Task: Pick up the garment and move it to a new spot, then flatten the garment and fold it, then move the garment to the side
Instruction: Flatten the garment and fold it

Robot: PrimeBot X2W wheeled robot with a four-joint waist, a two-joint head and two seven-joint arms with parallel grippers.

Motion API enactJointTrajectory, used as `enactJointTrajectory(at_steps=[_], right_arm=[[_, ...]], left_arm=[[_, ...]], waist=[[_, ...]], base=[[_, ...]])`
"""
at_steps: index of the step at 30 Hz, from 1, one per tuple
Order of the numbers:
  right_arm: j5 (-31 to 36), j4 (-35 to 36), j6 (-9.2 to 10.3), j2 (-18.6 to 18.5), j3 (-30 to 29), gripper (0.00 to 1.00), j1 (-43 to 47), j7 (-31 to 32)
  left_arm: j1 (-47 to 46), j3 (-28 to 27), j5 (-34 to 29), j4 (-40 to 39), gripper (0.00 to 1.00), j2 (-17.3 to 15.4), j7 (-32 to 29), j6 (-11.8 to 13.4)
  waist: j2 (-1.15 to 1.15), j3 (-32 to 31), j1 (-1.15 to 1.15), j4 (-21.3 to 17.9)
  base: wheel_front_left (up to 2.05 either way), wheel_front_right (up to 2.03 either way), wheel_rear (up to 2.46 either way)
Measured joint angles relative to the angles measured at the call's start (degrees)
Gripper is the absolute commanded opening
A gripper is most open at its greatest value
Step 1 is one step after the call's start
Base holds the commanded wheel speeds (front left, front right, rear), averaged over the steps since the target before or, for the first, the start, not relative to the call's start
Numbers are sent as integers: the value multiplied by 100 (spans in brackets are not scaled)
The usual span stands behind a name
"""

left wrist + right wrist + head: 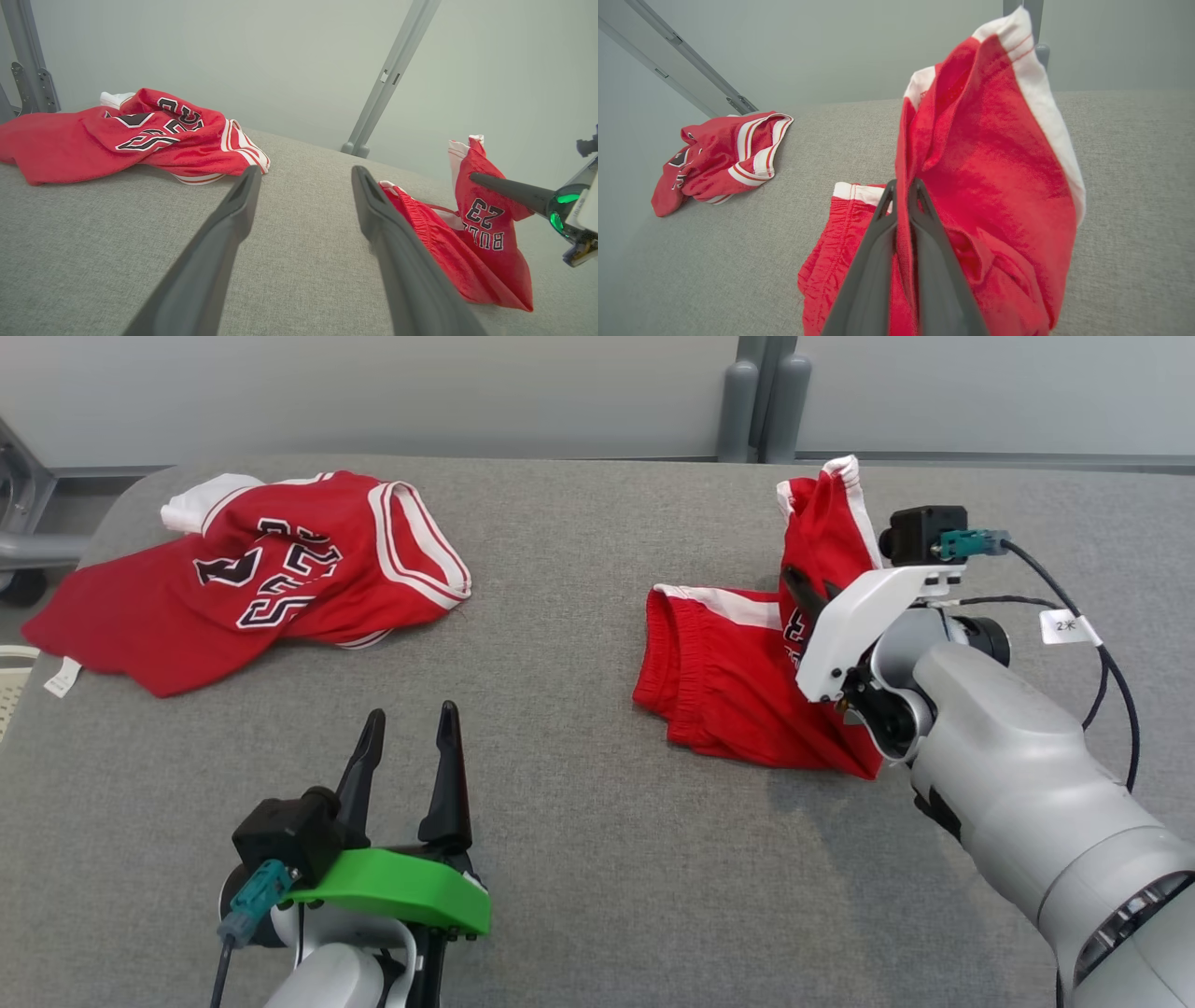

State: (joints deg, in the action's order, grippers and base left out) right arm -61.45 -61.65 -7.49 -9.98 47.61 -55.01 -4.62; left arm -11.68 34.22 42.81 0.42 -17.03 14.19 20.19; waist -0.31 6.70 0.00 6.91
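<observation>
The garment, a pair of red shorts (719,681) with white trim, lies on the right of the grey table, one leg pulled up into a peak. My right gripper (805,586) is shut on that raised fold; the right wrist view shows the red cloth (994,154) pinched between the closed fingers (903,185). The left wrist view shows the shorts (486,233) with black lettering, the right gripper's finger (507,189) against them. My left gripper (411,714) hovers open and empty over the near left of the table, its fingers (306,172) spread wide.
A second red garment, a jersey (280,579) with black and white lettering, lies crumpled at the far left (140,135) (724,154). The grey padded table (597,859) has a rounded left edge. Grey posts (761,401) stand behind its far edge.
</observation>
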Motion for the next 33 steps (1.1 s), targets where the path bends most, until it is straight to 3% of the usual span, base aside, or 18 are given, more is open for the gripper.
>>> enactJointTrajectory(at_steps=[12,22,23,25,26,27,33], right_arm=[[266,-415,0,431,326,0,91,124],[466,-514,0,587,604,0,183,169],[469,-514,0,595,616,9,183,154],[477,-510,0,614,650,38,183,141],[486,-501,0,622,668,62,183,140],[486,-478,0,628,679,100,183,131],[439,-171,0,670,712,100,194,63]], left_arm=[[-66,48,-10,80,100,111,10,-53],[-68,-4,-20,120,100,142,48,-78],[-68,-4,-24,122,100,147,48,-78],[-68,-5,-24,131,100,148,49,-79],[-68,-7,-24,141,100,148,49,-83],[-68,-7,-24,148,100,147,49,-85],[-59,-18,-24,165,100,137,49,-82]], waist=[[0,131,0,362],[0,170,0,348],[0,169,0,340],[0,162,0,320],[0,156,0,309],[0,148,0,298],[0,65,0,184]], base=[[0,0,0],[0,0,0],[0,0,0],[0,0,0],[0,0,0],[0,0,0],[0,0,0]])
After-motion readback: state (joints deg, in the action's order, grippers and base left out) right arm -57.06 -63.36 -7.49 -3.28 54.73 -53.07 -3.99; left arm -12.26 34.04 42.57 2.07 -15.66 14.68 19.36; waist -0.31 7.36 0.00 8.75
